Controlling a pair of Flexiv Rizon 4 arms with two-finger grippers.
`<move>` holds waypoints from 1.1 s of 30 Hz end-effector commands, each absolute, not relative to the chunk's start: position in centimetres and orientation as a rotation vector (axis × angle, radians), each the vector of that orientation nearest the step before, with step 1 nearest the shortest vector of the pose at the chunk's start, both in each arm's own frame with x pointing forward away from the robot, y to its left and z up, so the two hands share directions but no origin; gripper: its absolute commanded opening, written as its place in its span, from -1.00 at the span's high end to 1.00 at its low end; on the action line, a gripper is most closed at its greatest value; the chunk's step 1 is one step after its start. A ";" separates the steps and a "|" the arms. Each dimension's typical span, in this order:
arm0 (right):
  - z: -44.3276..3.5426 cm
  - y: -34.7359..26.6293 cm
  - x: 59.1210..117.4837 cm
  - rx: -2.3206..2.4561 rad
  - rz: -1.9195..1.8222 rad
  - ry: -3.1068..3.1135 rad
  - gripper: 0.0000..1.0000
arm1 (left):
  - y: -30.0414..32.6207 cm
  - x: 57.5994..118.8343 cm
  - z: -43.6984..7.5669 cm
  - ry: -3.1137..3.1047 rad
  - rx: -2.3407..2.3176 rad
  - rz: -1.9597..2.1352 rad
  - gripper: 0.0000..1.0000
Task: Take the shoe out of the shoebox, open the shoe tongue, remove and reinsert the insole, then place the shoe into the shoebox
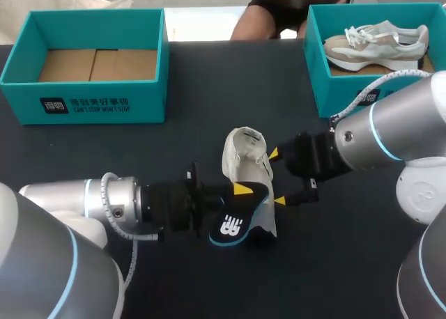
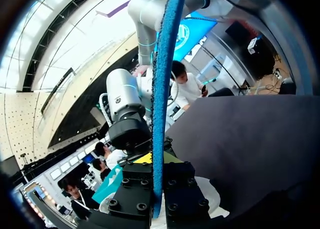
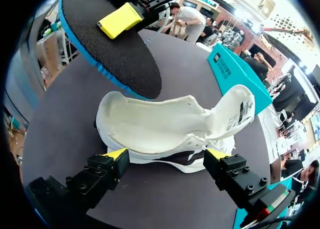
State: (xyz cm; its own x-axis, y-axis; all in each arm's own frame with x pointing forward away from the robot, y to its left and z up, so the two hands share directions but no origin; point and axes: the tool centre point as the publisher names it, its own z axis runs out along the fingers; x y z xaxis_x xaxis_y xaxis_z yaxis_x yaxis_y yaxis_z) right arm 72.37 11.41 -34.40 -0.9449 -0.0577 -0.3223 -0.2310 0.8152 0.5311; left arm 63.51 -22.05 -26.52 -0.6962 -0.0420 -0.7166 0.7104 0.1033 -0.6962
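Jaws of the left arm are clamped on a black foam insole with a blue edge and a white logo. Those of the right arm stand wide apart and unclosed, their yellow tips just beside the flank of the white sneaker at the centre of the head view. That shoe stands on its sole, with its long axis running up and down the frame. Its mouth is turned upwards, and the right arm's wrist camera looks straight into the white lining. The insole hangs at the shoe's lower end, overlapping it in the head view, on the left arm's side. I judge that refitting calls for swinging it over that mouth and lining it up along the shoe. Beneath is a dark matt worktop. An open teal cardboard box with a brown floor sits upper left. A matching box upper right holds a second pale sneaker. Both boxes are well apart from the held insole.
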 end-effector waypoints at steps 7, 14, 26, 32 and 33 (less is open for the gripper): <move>-34.5 11.4 72.3 -0.220 0.846 2.707 -1.00 | -24.6 64.2 -28.0 1.799 0.638 -1.659 1.00; -34.5 11.4 72.3 -0.220 0.846 2.707 -1.00 | -25.7 64.7 -28.1 1.793 0.633 -1.672 1.00; -34.5 11.4 72.3 -0.220 0.846 2.707 -1.00 | -25.8 65.4 -30.6 1.817 0.613 -1.667 1.00; -34.5 11.4 72.3 -0.220 0.846 2.707 -1.00 | -25.9 66.1 -31.8 1.825 0.609 -1.656 1.00; -34.5 11.4 72.3 -0.220 0.846 2.707 -1.00 | -26.0 66.2 -32.0 1.826 0.608 -1.653 1.00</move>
State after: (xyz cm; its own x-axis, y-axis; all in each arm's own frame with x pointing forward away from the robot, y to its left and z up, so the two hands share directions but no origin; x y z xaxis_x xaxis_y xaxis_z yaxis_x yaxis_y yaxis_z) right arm 72.38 11.41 -34.41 -0.9452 -0.0574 -0.3214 -0.2302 0.8153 0.5313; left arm 65.84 -25.42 -31.21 -0.7194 -0.0550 -0.6925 0.6837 0.1205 -0.7198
